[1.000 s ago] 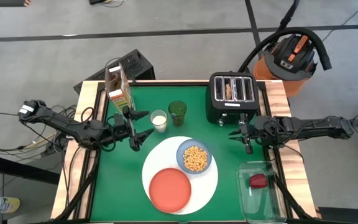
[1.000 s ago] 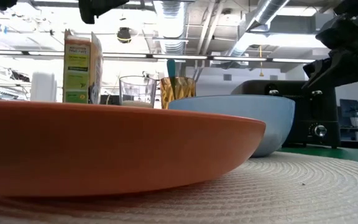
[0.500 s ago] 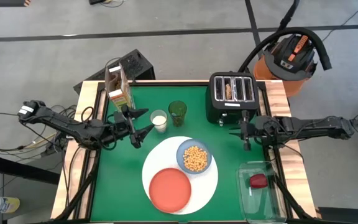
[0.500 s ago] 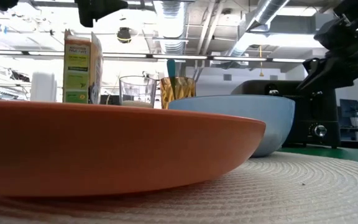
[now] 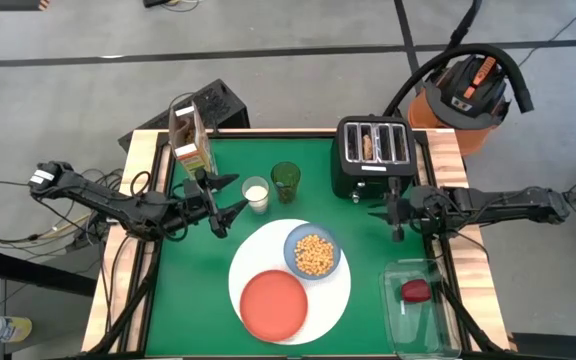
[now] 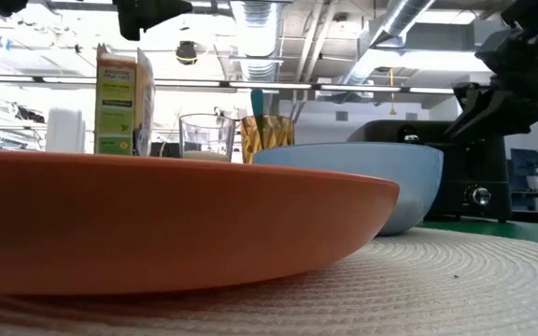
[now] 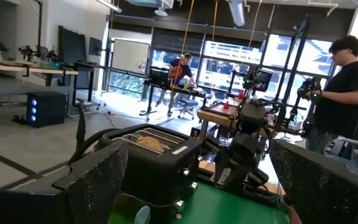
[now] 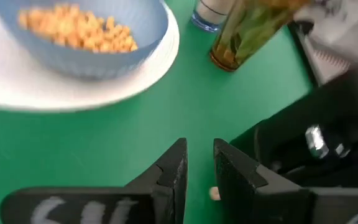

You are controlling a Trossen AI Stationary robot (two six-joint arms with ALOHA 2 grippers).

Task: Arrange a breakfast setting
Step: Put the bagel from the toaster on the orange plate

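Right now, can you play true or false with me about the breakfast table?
1. The light-blue bowl holds cereal and sits on the large white placemat. True.
2. The orange-red plate lies on the green mat beside the white placemat. False: it rests on the white placemat.
3. The toaster has toast in a slot. True.
4. The right gripper holds a spoon. False: its narrow gap holds nothing.
5. The left gripper is open, near the glass of milk. True.

Grey concrete floor [image 5: 88,60] crossed by dark lines, ceiling ducts [image 6: 278,23] overhead, tall bright windows [image 7: 229,59] behind desks [image 7: 17,71].
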